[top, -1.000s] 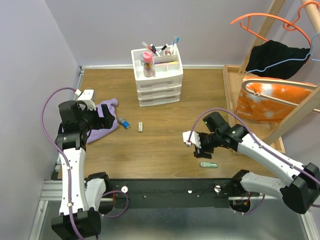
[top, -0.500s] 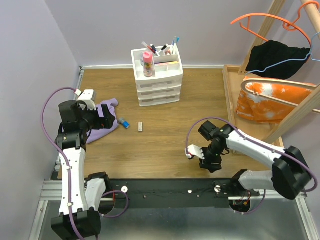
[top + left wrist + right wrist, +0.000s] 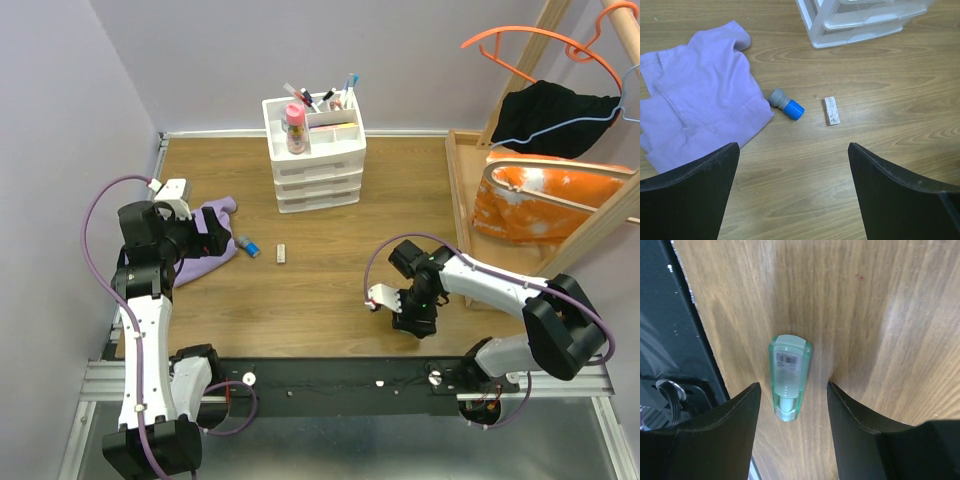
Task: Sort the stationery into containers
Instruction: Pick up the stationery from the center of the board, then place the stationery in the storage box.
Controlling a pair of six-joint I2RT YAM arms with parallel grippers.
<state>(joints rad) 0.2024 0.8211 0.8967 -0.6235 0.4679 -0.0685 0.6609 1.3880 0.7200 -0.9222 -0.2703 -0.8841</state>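
As right jaws gape, green highlighter between

I see a table of brown wood, its grain showing under a slight sheen. The highlighter is clear green plastic, glossy, with a white stuck-on label. The cloth looks soft and matt. The organiser is smooth white plastic, half see-through. The right gripper has matt black fingers.

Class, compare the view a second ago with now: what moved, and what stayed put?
The right gripper pulled back and lowered over the green highlighter, jaws open on either side, not gripping. The left gripper, purple cloth, blue-capped marker and white organiser stayed put.
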